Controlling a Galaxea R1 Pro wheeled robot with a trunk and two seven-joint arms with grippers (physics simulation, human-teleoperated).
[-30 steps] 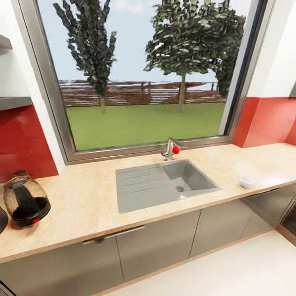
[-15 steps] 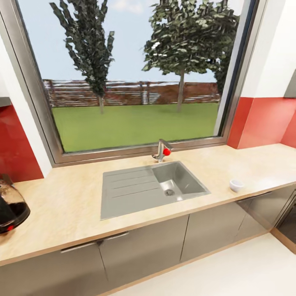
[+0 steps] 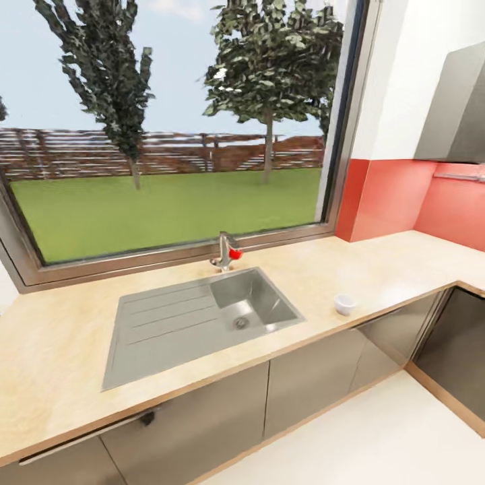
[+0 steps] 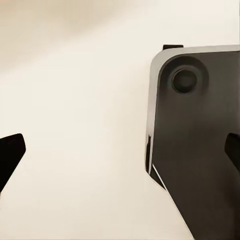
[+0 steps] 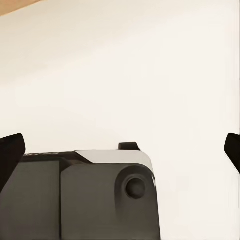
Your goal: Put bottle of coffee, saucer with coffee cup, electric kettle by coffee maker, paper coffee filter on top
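The light beige countertop [image 3: 60, 350] runs across the head view over grey cabinet fronts. A small white coffee cup [image 3: 344, 304] stands on it near the front edge, right of the sink; I cannot make out its handle. My left gripper [image 4: 120, 155] is open, its dark fingertips [image 4: 10, 152] far apart above pale floor and a dark grey part of the robot's base [image 4: 200, 140]. My right gripper [image 5: 120, 150] is open too, with nothing between its fingertips [image 5: 10, 150], over the same kind of dark base part [image 5: 90, 195].
An inset grey steel sink [image 3: 168, 323] with a red-knobbed tap [image 3: 228, 250] sits under a wide window. Red backsplash [image 3: 391, 195] and a grey wall cabinet are at the right. There the counter turns a corner above a dark appliance front [image 3: 465, 350].
The head camera has swung to the right: the sink and cup have slid left in the picture, and the glass kettle has left the frame at the left edge.
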